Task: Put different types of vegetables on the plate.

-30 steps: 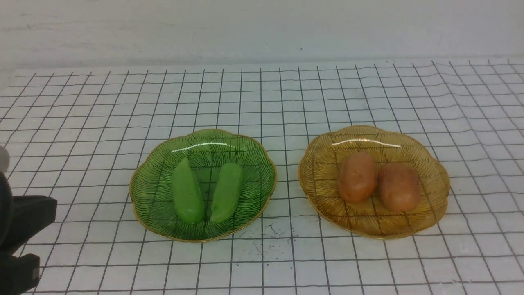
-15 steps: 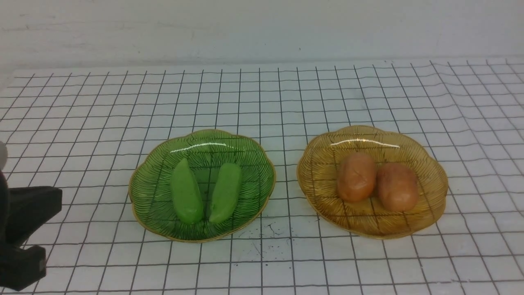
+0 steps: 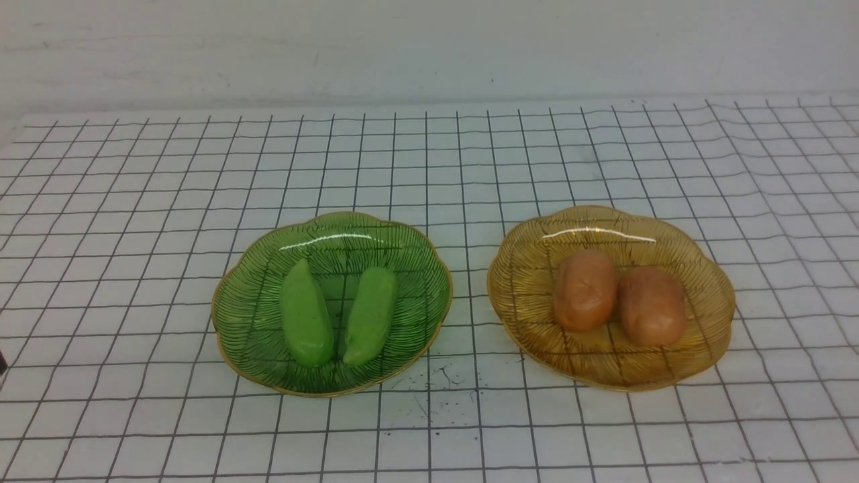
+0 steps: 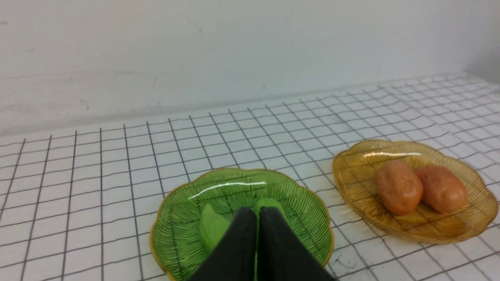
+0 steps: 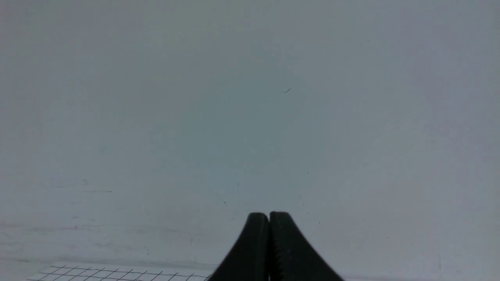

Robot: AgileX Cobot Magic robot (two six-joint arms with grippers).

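Two light green elongated vegetables (image 3: 305, 315) (image 3: 371, 314) lie side by side in the green glass plate (image 3: 335, 235). Two orange-brown potato-like vegetables (image 3: 585, 290) (image 3: 652, 305) touch each other in the amber glass plate (image 3: 604, 225) to its right. In the left wrist view my left gripper (image 4: 258, 212) is shut and empty, short of the green plate (image 4: 175, 218), and its fingers hide part of both green vegetables (image 4: 211, 230). The potatoes (image 4: 398, 187) show there in the amber plate (image 4: 351, 168). My right gripper (image 5: 268, 214) is shut and empty, facing the wall. Neither gripper shows in the front view.
Both plates stand on a white cloth with a black grid (image 3: 134, 201). A pale wall (image 3: 429, 47) rises behind its far edge. Small black specks (image 3: 436, 382) mark the cloth in front of the gap between the plates.
The black left arm, seen earlier at the front view's lower left edge, has drawn back out of that view. Plates and vegetables have not moved.
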